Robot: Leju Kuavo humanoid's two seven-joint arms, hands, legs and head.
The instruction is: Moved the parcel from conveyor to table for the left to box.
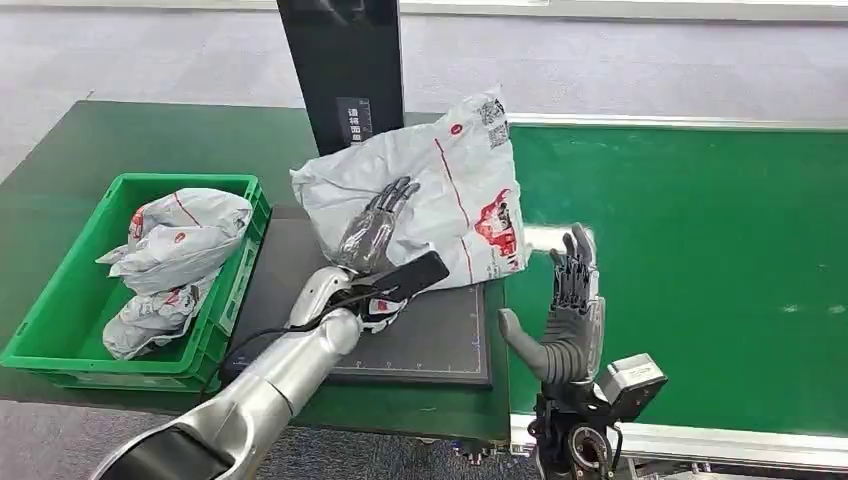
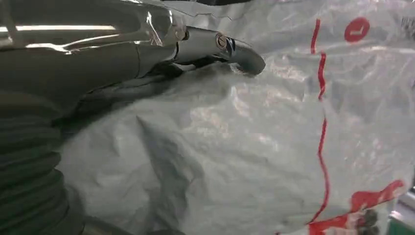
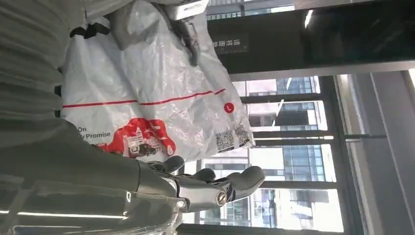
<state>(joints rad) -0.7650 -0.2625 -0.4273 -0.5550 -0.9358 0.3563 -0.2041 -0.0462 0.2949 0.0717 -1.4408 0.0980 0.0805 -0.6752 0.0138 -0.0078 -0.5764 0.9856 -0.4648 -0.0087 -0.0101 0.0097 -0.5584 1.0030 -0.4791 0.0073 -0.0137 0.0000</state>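
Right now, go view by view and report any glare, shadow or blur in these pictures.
Head view: evenly lit and sharp, a bright reflection on the conveyor edge beside the parcel. Left wrist view: the left hand shows light streaks and shadows the sheeny parcel. Right wrist view: bright windows backlight the right hand.

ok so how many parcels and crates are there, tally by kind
White parcels: 3 (one on the black mat under the left hand, two in the crate)
Green crates: 1
Total: 4
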